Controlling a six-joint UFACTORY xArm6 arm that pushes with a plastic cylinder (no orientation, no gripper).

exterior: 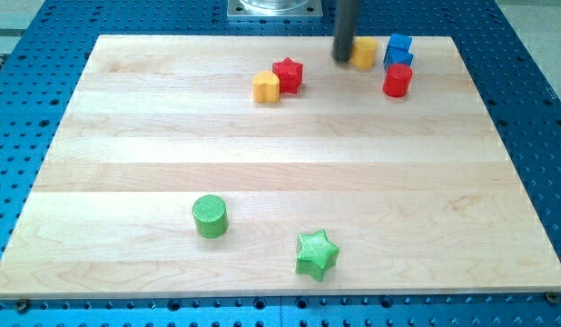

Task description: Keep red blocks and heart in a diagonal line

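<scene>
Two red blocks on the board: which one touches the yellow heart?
The red star, near the view's top centre, sits against the yellow heart. The other red block stands apart at right, below the blue block.

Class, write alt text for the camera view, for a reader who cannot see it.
My tip touches a yellow block near the wooden board's top edge, beside a blue block and red block. Leftward sit a red star and yellow heart; a green cylinder and green star lie near the bottom.
</scene>
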